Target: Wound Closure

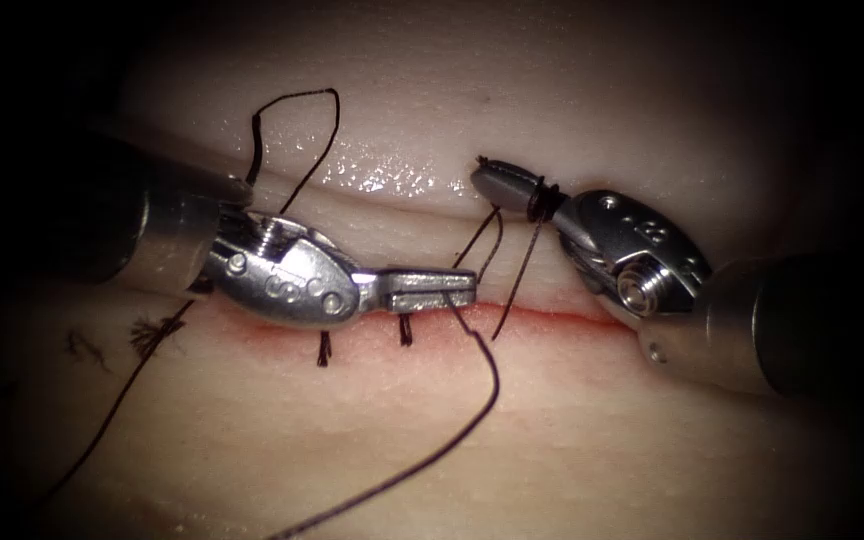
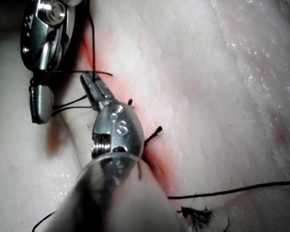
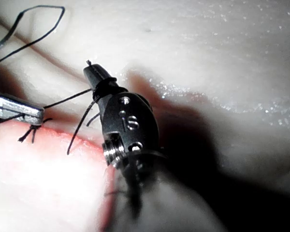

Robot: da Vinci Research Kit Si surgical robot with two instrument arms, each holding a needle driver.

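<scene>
Left gripper (image 1: 452,290): pressed together on the thread (image 1: 472,420) right at the cut (image 1: 552,315), tip pointing toward the picture's right (seen also from the left wrist (image 2: 89,82))
Right gripper (image 1: 487,180): pressed together, with thread wound around it in loops where it meets the wrist; a short dark end of thread sticks out at its very tip, seen also from the right wrist (image 3: 94,72)
Thread: from the loops, strands run down to the cut just beside the left gripper; a long strand curves from that gripper down and off toward the lower left; another loop rises above the left tool
Needle: cannot tell where it is
Stitches (image 1: 405,330): two short dark knots with cut ends across the cut, under the left tool
Tissue (image 1: 602,440): pale, with red fluid (image 1: 282,335) along the cut
Frayed thread ends (image 1: 152,335): on the tissue left of the cut
</scene>
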